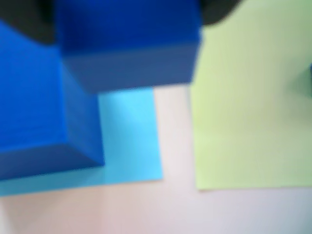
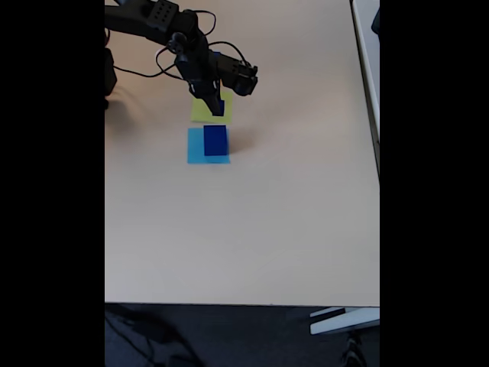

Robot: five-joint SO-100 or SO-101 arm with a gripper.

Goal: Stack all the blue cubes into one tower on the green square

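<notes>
A robot arm's gripper (image 2: 217, 109) hangs low over the table (image 2: 252, 222), carrying 1 small blue cube (image 1: 129, 46) clear of the surface, as judged from the wrist view, where the cube fills the top of the frame close under the camera. The grip itself is hidden: dark shapes at the upper corners appear to be the fingers flanking the cube, so the jaws seem closed on its sides, though the blur leaves how wide they stand unclear.

Below and to the left in the wrist view, 1 large blue cube (image 1: 34, 107) sits on the light-blue paper square (image 1: 131, 141), not on the target. The green square (image 1: 253, 112) lies just beside that sheet, with a strip of bare table between them. In the fixed view the same large cube (image 2: 215, 141) rests on the light-blue sheet (image 2: 195, 147), with the green square (image 2: 202, 113) just beyond it, partly covered by the arm.

The small cube appears lifted on the green sheet's side of its larger neighbour. A dark sliver at the right edge of the wrist view cannot be identified. The tower is not yet built.
</notes>
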